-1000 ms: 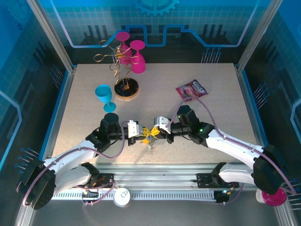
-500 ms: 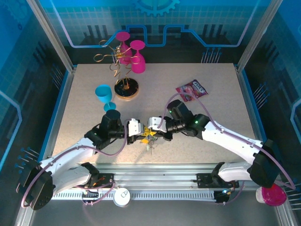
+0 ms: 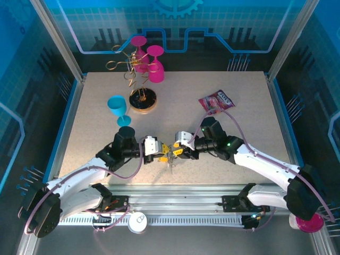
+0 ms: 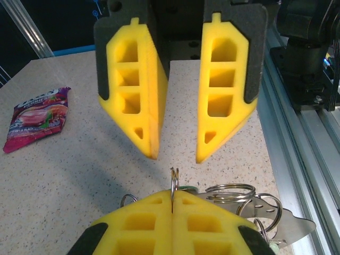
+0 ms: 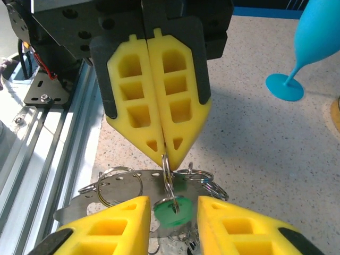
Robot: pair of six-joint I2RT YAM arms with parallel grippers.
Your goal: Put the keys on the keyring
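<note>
My left gripper (image 3: 162,150) (image 4: 172,195) is shut on the keyring (image 4: 173,178) (image 5: 168,178), a thin metal loop standing upright out of its closed tips. A key with a green head (image 5: 171,212) hangs on that loop. My right gripper (image 3: 176,152) (image 5: 172,206) faces the left one tip to tip and is open, its fingers on either side of the green head without touching it. Under both hangs a metal plate (image 5: 101,204) with holes and several smaller split rings (image 4: 231,191), clear of the table.
A blue cup (image 3: 118,108), a gold wire stand on a black base (image 3: 142,100) and two pink cups (image 3: 154,66) stand at the back left. A snack packet (image 3: 217,101) lies at the back right. The aluminium rail (image 4: 303,138) runs along the near table edge.
The right gripper was shut and now stands open. Its arm pushed left toward the left gripper, then drew back a little to the right. The left gripper kept its hold.
</note>
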